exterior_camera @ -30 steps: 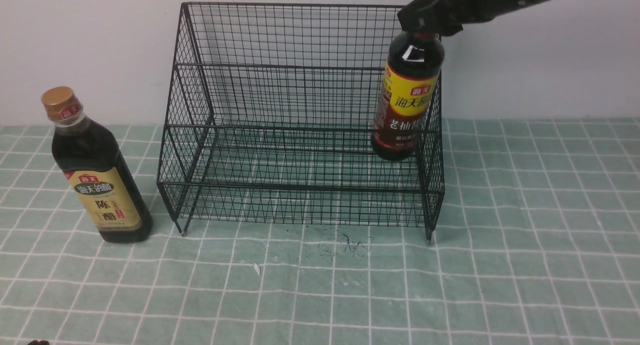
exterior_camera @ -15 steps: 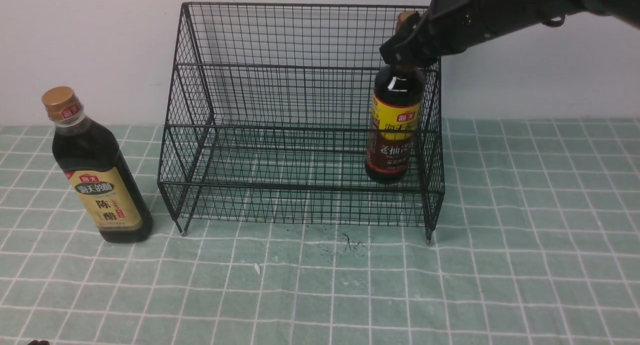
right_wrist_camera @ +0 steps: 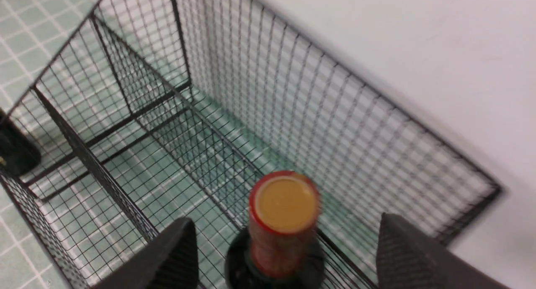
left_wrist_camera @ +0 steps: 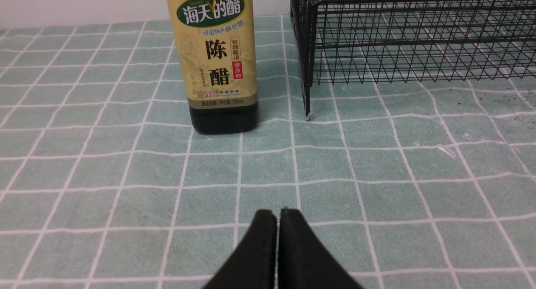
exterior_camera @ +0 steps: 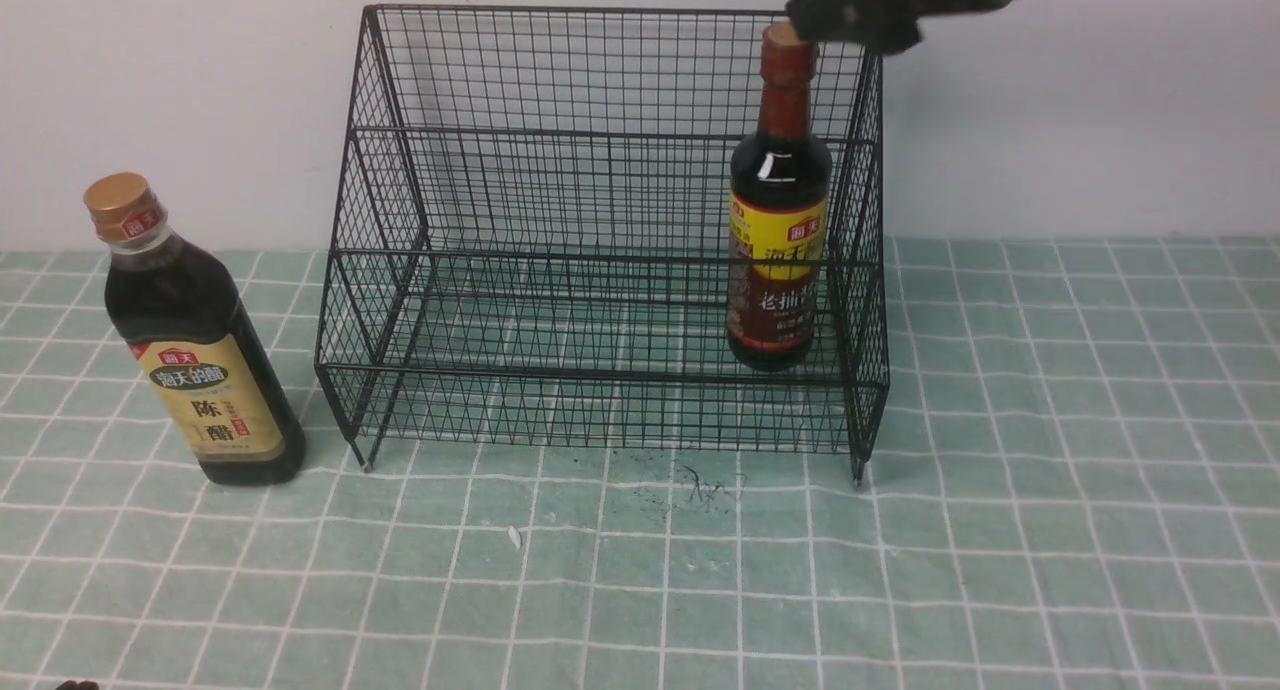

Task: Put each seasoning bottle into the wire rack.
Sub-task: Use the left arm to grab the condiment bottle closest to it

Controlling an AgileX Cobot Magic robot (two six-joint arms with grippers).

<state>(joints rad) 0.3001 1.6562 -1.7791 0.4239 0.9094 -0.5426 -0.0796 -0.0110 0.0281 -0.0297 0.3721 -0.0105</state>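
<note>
**Labels.** The broad bottle (exterior_camera: 195, 370) has a gold cap with a red tab and a tan label. The label carries a red 海天 mark, a green oval reading 海天的醋, and large characters 陈醋. The left wrist view also shows a small red stamp beside those characters and a fine-print line that appears to end in 500mL. The slim bottle (exterior_camera: 779, 260) has a red-brown cap and a yellow band with a red 海天 mark. On the brown band below, 老抽 can be read, while the rest is crossed by wire.

**Positions.** The slim bottle stands upright in the wire rack (exterior_camera: 560, 170), on the lower front tier at the right end, just beside the right mesh side. The broad bottle stands upright on the green checked tablecloth (exterior_camera: 1000, 470), outside the rack, near its left front leg.

**Grippers.** The right gripper (right_wrist_camera: 287, 222) hangs over the slim bottle's cap. Its fingers are spread wide on either side of the cap, clear of it and holding nothing. The left gripper (left_wrist_camera: 278, 215) is low over the cloth, well in front of the broad bottle, with its fingers pressed together on nothing.

**View differences.**
- The right wrist view shows the flat, yellowish top of the slim bottle's cap and, alone, the gap at each finger.
- Only the left wrist view shows the closed left fingers.
- The front view shows the whole of both bottles.
- The front view also shows dark specks (exterior_camera: 700, 485) and a white scrap (exterior_camera: 514, 538) in front of the rack.
</note>
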